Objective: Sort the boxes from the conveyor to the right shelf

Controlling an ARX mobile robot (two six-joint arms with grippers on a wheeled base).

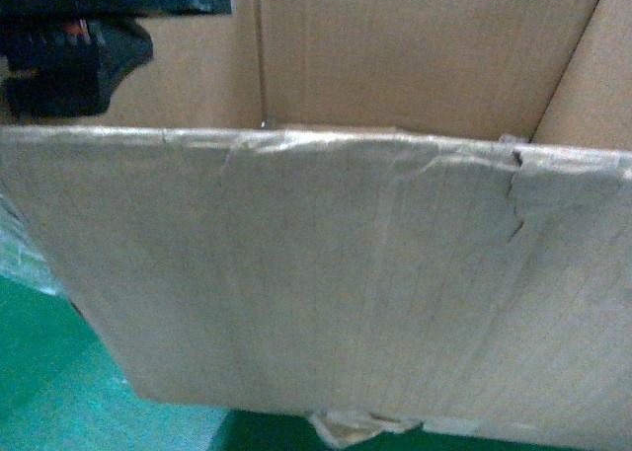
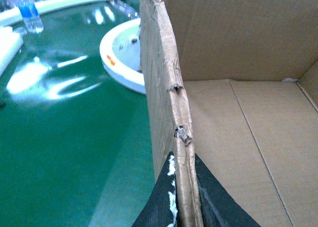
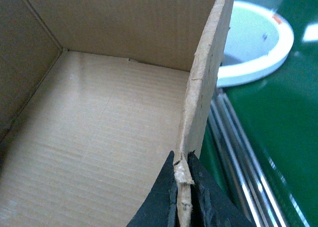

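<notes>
A large brown cardboard box (image 1: 336,283) with ragged top edges fills the head view, its tape scrap (image 1: 351,426) hanging at the bottom seam. My left gripper (image 2: 185,202) is shut on the box's (image 2: 248,137) left wall, one finger inside and one outside. It shows dark at the head view's upper left (image 1: 69,61). My right gripper (image 3: 183,197) is shut on the torn top of the right wall of the box (image 3: 99,137). The green floor (image 2: 64,152) lies below and beside the box. The box is empty inside.
A white round rim (image 2: 119,53) rises from the floor just beyond the box. A water bottle (image 2: 29,11) stands at the far left. Shiny steel tubes (image 3: 238,157) run under the box's right wall; I cannot tell whether they belong to the right shelf.
</notes>
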